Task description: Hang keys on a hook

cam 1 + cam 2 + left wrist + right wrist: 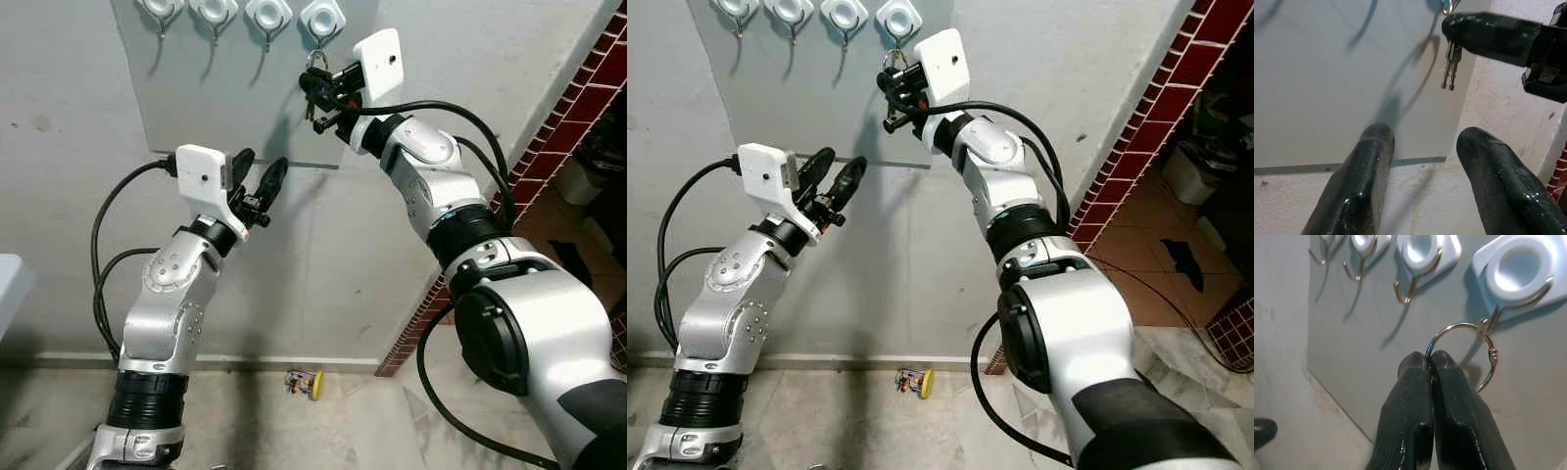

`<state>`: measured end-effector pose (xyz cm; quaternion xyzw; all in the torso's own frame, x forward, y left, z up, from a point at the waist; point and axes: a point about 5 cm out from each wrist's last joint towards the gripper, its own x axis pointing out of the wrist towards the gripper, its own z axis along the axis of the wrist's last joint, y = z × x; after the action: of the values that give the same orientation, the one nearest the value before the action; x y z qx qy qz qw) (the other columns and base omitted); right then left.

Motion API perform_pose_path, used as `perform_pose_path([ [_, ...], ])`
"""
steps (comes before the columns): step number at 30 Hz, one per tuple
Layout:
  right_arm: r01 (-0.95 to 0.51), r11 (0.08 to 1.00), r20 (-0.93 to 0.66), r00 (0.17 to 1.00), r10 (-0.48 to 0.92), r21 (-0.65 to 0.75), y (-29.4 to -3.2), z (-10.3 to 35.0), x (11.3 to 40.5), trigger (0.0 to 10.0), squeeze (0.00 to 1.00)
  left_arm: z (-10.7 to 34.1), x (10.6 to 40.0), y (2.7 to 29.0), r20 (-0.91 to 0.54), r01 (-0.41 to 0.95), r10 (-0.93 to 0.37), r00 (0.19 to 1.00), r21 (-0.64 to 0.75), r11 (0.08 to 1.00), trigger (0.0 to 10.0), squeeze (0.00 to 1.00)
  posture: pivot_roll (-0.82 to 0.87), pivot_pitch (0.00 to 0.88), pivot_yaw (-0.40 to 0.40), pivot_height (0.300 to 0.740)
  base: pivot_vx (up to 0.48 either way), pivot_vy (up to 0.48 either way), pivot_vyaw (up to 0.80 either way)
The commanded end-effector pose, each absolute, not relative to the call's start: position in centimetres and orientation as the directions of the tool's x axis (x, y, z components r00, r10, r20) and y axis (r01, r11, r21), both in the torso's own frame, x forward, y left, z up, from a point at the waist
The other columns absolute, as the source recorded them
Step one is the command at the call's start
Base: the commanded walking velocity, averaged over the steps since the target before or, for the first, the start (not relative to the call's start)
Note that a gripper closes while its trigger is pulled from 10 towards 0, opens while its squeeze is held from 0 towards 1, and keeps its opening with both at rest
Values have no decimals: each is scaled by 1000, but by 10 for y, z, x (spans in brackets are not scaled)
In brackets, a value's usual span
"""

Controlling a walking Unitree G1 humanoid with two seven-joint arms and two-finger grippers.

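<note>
Right gripper (1430,363) is raised to the rightmost hook (1497,316) on the grey wall panel (196,108), fingers pressed together on the key ring (1469,355). The ring's far arc lies at the hook's wire, apparently threaded over it, directly beyond the fingertips. The keys (1450,72) hang straight down below the pinch, long axis vertical. Left gripper (257,178) hovers lower and to the left, fingers apart and empty, so the right arm is clearly the nearer; my read is that releasing depends on the ring sitting in the hook's bend.

Shiny thin metal key ring (1469,355) and dull silver metal keys (1450,71), glossy white plastic hook mounts (1520,271) with polished wire hooks (1405,291) on a smooth matt grey panel (235,108), rough painted wall (323,274), glossy black rubbery fingers (1359,191), red glazed tiles (578,108).
</note>
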<state>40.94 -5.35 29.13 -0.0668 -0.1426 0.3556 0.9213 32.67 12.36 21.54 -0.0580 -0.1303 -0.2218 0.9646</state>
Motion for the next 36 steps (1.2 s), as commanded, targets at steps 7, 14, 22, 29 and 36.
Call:
perform_pose_path([
  [7, -656, 722, 175, 701, 691, -222, -53, 291, 410, 10000, 1000, 218, 324, 122, 285, 445, -412, 866, -62, 893, 10000, 0, -66, 66, -106, 724, 0, 0, 0],
  [14, -639, 739, 193, 714, 673, -212, -57, 286, 410, 10000, 1000, 218, 323, 123, 283, 440, -406, 869, -68, 895, 10000, 0, -65, 71, -104, 724, 0, 0, 0],
  [22, -655, 726, 230, 688, 688, -211, -67, 268, 406, 10000, 1000, 217, 324, 125, 275, 439, -408, 871, -62, 896, 10000, 0, -64, 74, -92, 724, 0, 0, 0],
  [29, -682, 713, 272, 664, 696, -160, -73, 254, 402, 10000, 1000, 218, 325, 124, 270, 449, -420, 866, -52, 892, 10000, 0, -72, 70, -74, 724, 0, 0, 0],
  [36, -675, 731, 308, 677, 668, -103, -85, 230, 395, 10000, 1000, 210, 326, 119, 235, 471, -452, 861, -28, 882, 10000, 0, -76, 54, -62, 724, 0, 0, 0],
])
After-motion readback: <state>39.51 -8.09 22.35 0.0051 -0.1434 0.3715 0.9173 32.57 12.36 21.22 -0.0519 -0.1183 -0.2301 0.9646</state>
